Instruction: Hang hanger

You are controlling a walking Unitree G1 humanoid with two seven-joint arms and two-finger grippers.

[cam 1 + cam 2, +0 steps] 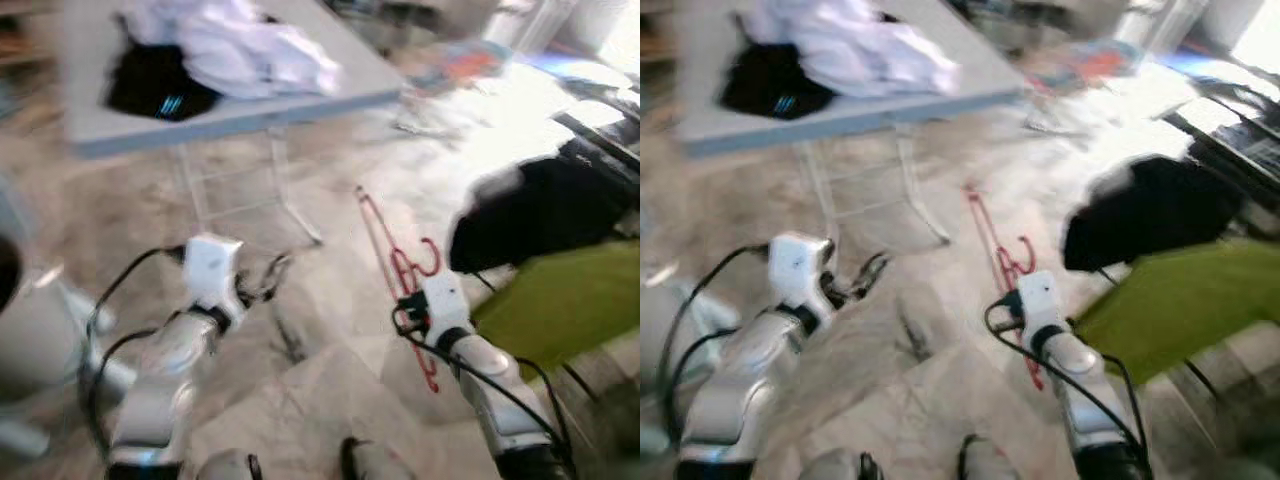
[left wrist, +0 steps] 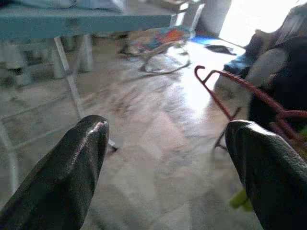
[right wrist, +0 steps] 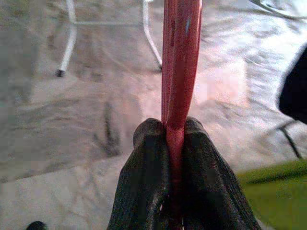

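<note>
The red hanger [image 1: 400, 265] is already in the right gripper [image 3: 175, 143], whose jaws are clamped tight on it: in the right wrist view the 2 black fingers [image 3: 148, 177] press against either side of the red bar, which runs straight on away from them. Seen from the head, the hanger's long axis lies up and away from the gripper, slanting toward the robot's left and toward the table [image 1: 300, 110], with its hook [image 1: 432, 258] curling just above the wrist and a shorter end trailing below it, over the pale floor [image 1: 330, 330].

The left gripper [image 2: 168, 158] holds nothing; its jaws stand wide apart, and between them, off to one side, the hanger's far end shows, near but not touching.

No rail or rod to hang it on can be made out; the pictures are blurred. A black garment [image 1: 540, 215] and something green [image 1: 570, 300] lie on the robot's right, just beside the right arm, while white clothes [image 1: 240, 45] are heaped on the table ahead. My judgement is that the right arm alone carries this task, and the coming move turns on bringing the hook, not the long bar, to face the support.
</note>
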